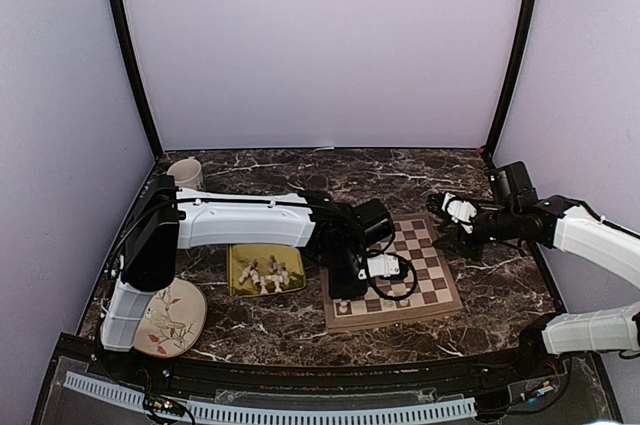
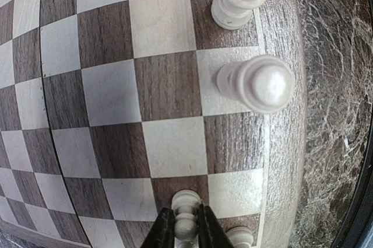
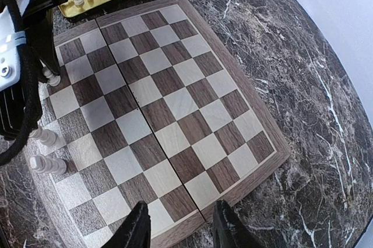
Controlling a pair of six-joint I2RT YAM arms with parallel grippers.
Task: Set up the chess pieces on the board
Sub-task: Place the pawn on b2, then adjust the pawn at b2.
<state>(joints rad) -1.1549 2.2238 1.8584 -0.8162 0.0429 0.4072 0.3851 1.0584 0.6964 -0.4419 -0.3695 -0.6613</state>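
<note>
left hand (image 2: 186, 231) pinching chess piece (image 2: 185, 204) upright on square one row in from board (image 2: 111, 93) edge; right hand (image 3: 178, 223) part open by middle of board's right edge

No legible text, label, brand, number or sign in any view. Board (image 1: 435, 280), centre-right: plain checkered squares and frame, no readable markings. Plate (image 1: 195, 310), 8 o'clock of table: painted drawing only, no lettering readable.
</note>
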